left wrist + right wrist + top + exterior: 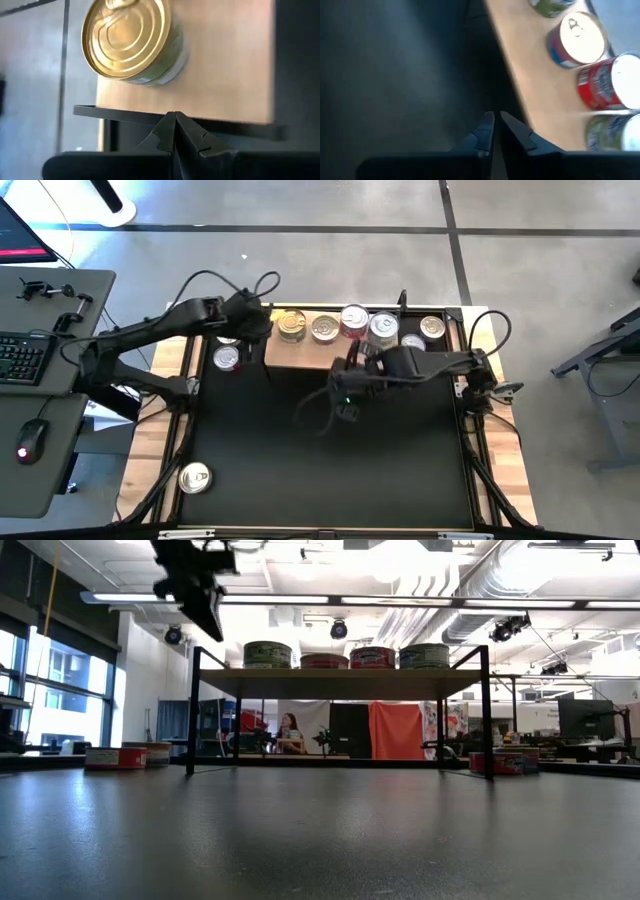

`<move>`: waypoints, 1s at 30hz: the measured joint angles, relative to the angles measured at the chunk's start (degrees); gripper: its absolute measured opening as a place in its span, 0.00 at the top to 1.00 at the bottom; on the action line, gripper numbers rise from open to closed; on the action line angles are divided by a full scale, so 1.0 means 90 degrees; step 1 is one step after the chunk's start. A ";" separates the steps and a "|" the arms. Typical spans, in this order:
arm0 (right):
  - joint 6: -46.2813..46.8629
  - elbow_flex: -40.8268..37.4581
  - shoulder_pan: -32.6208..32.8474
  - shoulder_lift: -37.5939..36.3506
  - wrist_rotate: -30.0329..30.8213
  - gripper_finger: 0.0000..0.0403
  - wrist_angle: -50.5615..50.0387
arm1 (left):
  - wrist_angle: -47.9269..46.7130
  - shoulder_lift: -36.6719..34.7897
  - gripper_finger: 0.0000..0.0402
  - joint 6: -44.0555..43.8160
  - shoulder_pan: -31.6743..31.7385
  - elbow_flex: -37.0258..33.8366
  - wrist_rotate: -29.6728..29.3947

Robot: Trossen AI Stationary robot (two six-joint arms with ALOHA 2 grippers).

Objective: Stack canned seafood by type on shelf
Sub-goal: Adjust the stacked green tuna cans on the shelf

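Note:
The light wooden shelf [300, 348] stands along the far edge of the black mat. Several tins sit on it in a row: a gold-lidded one [291, 326] at its left end, then silver ones and a red-sided one [354, 320]. My left gripper [262, 320] hangs shut, holding nothing, above the shelf's left end, beside the gold tin [127, 40]. In the low view it [200, 600] is well above the shelf board [340, 683]. My right gripper [340, 398] is shut and holds nothing; it hovers over the mat just near of the shelf's middle [520, 75].
Two tins [228, 358] stand on the table left of the shelf, and two more stand to its right. A lone silver tin [194, 477] rests at the mat's near left corner. The black mat [330, 470] lies open in front. A desk with a keyboard [25, 355] is farther left.

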 joint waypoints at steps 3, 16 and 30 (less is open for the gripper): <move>0.0545 0.0000 0.0434 -0.0061 0.0108 0.99 0.0002 | 0.0080 0.0275 1.00 0.0348 0.0287 0.0018 -0.0030; 0.2967 0.0000 0.1953 -0.0096 0.1530 1.00 0.0000 | 0.0373 0.0480 1.00 0.0662 0.0870 0.0646 0.0624; 0.3254 0.0000 0.2088 -0.0096 0.1651 1.00 0.0000 | 0.0362 0.1302 1.00 0.0512 0.0880 0.0639 0.0559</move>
